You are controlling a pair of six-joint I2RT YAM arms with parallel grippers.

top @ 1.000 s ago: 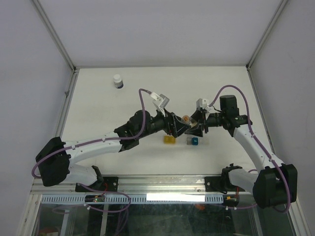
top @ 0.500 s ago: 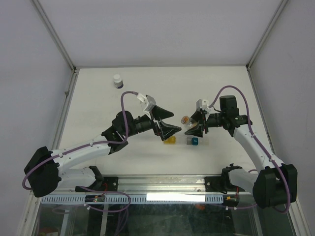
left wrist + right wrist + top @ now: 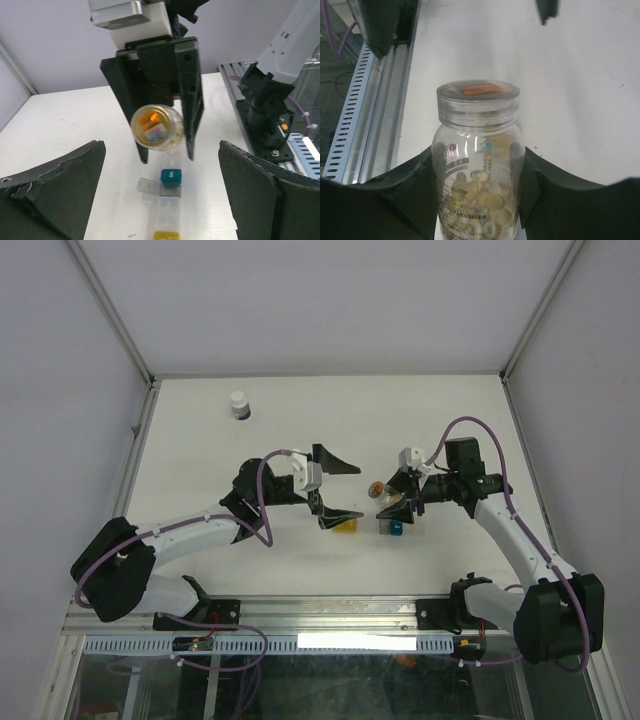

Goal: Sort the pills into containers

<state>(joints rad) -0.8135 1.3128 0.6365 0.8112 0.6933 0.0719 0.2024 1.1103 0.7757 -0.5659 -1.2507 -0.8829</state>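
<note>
Yellow container [image 3: 345, 525] and teal container [image 3: 396, 528], square translucent plastic; right gripper [image 3: 166, 156] clamps a round clear bottle [image 3: 156, 126]; left gripper [image 3: 352, 491] spread wide.

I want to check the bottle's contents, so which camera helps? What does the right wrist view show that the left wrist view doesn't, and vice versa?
Only the right wrist view: the pale round pills inside the clear plastic bottle, seen side-on. Only the left wrist view: the teal square container with its clear section and the yellow container, lying on the white table. Both: the bottle's orange-labelled cap, the right gripper clamping the bottle, and that table.
</note>
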